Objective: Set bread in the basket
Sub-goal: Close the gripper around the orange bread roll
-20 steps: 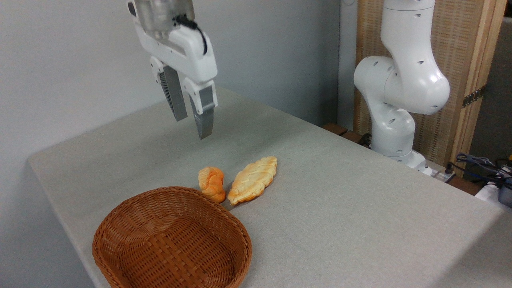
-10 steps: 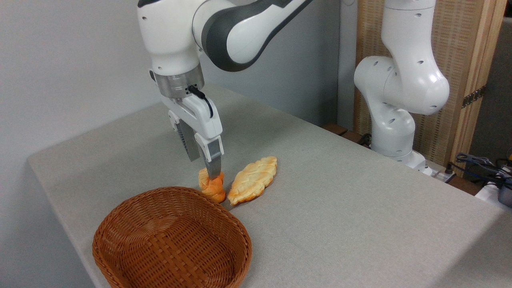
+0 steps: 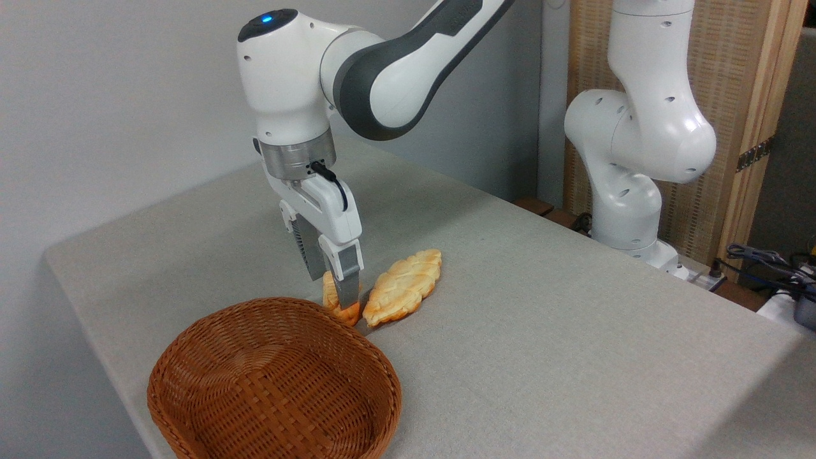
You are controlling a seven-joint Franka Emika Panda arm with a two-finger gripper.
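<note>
Claw (image 3: 336, 294) has dropped lower, fingers now astride the bread (image 3: 347, 312); seemingly not yet clamped.

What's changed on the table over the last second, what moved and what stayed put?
The gripper came down from high above the table until its jaws straddle the bread; they do not grip it yet. The bread, the flat pastry and the basket have not moved.

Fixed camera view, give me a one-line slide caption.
Two-finger gripper straddles a lumpy orange-golden bun beside a pale leaf-shaped pastry, behind an empty reddish-brown wicker basket.
</note>
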